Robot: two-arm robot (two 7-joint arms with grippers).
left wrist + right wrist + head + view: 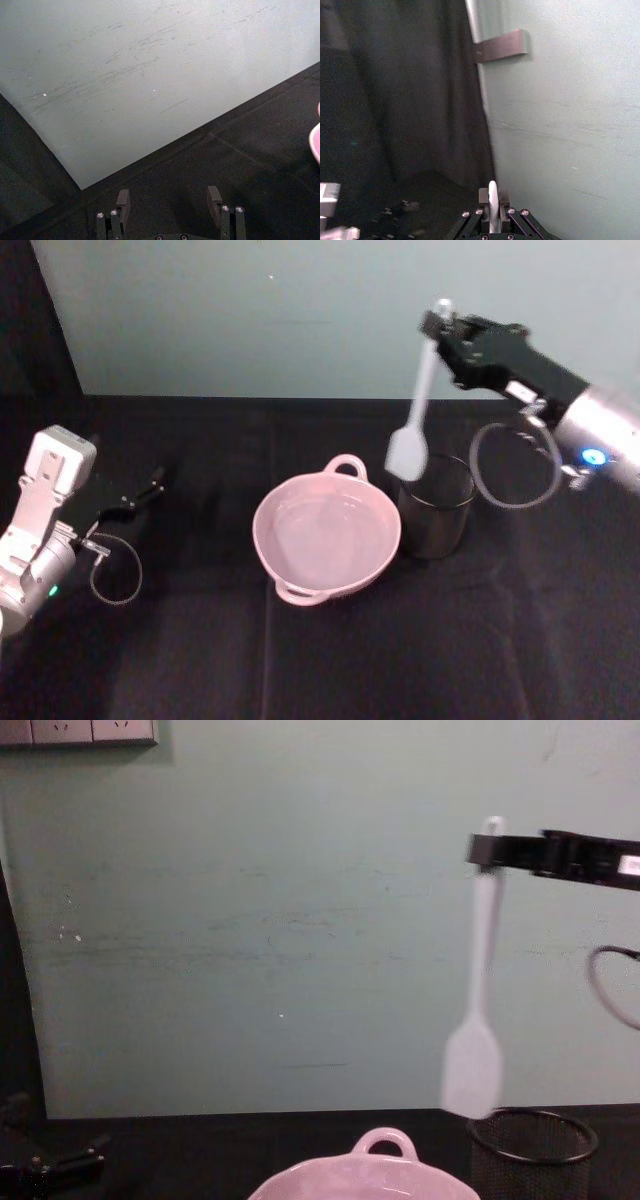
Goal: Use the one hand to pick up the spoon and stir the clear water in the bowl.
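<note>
Got the right gripper (438, 328) pinched tight on the spoon (418, 410), grabbing the handle right under the loop end, up high and off to the right of the bowl (258, 535). Hangs the spoon nearly straight down, tilted just a bit, blade at the bottom and well above the bowl's rim level, not over the bowl but past its right side. Puts the blade right over the black mesh cup (437, 525), around the rim edge nearest the bowl; can't tell if touching the wire or just above it. Parks that cup just beside the bowl on its right. Got clear water sitting in the bowl, pink and glossy, one loop handle at the far rim and one at the near rim, on the black tablecloth (200, 650). Leaves the left gripper (150, 485) low down, well to the left of the bowl, fingers (123, 200) spread apart with nothing between them.
</note>
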